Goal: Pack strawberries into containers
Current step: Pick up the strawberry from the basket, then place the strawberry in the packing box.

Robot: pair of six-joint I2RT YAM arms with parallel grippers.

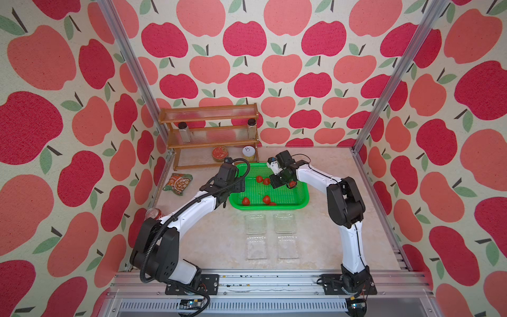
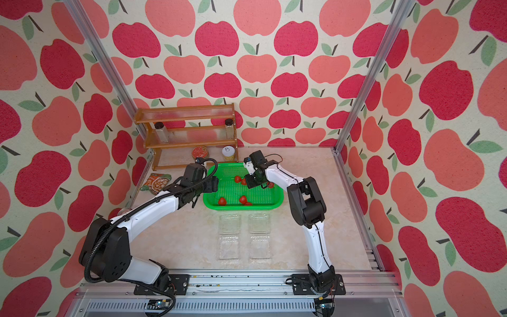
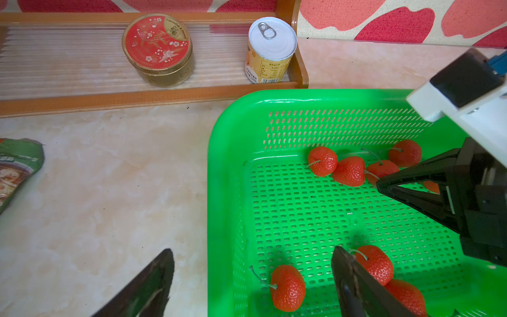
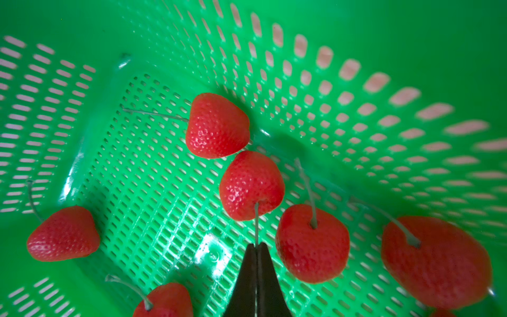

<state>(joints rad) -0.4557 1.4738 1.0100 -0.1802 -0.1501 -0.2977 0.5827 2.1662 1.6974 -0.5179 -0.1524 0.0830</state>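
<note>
Inside green perforated plastic basket point(image 4: 411, 33): right gripper point(image 4: 256, 247) pinching stem of glossy red conical strawberry point(image 4: 251, 185); left gripper point(image 3: 253, 249) agape, basket's 9 o'clock rim.

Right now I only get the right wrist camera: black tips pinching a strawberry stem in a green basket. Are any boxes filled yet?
Observer: No. Both clear containers lie open and empty on the table, nearer the robot than the basket.
Operator: And the other arm?
Observer: The left gripper is open, straddling the basket's rim: one jaw outside, one inside.
Operator: Holding a berry?
Observer: No; it grips nothing.
</note>
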